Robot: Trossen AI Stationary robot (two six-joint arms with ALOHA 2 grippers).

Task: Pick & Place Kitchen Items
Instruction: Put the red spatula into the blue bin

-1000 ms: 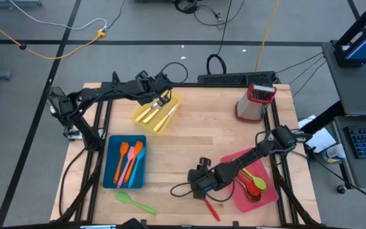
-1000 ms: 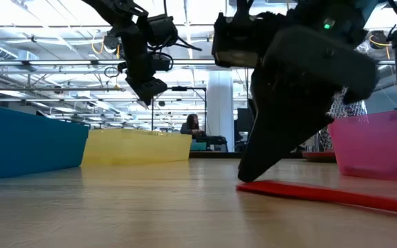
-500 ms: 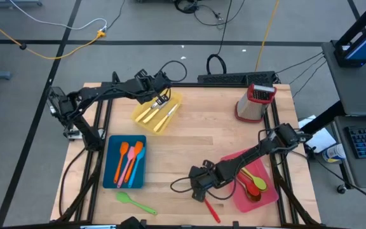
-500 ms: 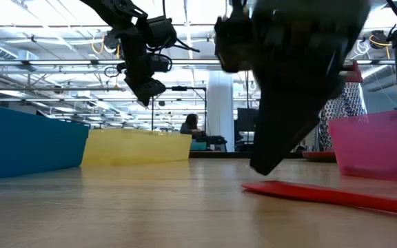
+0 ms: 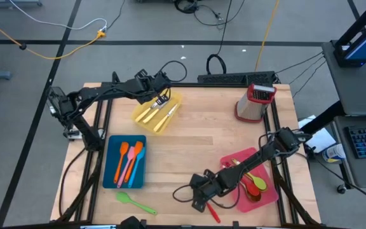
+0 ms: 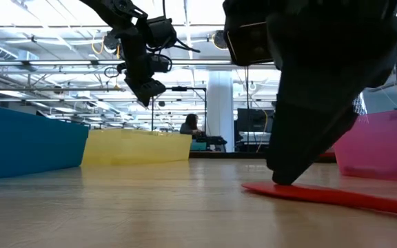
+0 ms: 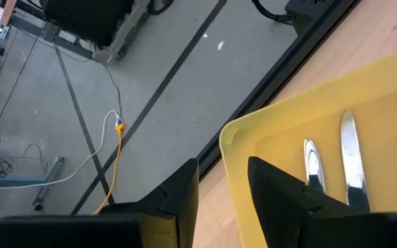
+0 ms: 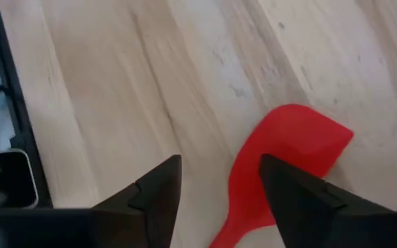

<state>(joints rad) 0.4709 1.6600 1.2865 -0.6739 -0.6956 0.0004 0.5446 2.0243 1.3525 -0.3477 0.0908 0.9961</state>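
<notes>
High view: right hand [image 5: 199, 198], fingers spread, over red spatula [image 5: 212, 210] at near desk [image 5: 196, 140] edge. Risk: off-centre pinch skids spatula. Left hand [image 5: 162, 100], spread, over yellow tray [image 5: 146, 119].

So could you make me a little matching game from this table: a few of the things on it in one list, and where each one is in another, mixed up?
Things:
1. red spatula
2. green spoon
3. knives
4. grater

Places:
A. in the yellow tray
B. on bare wood by the table's near edge, just in front of the blue tray
C. standing near the far right corner
D. on the wood, under the right gripper

Pairs: 1-D, 2-B, 3-A, 4-C
</notes>
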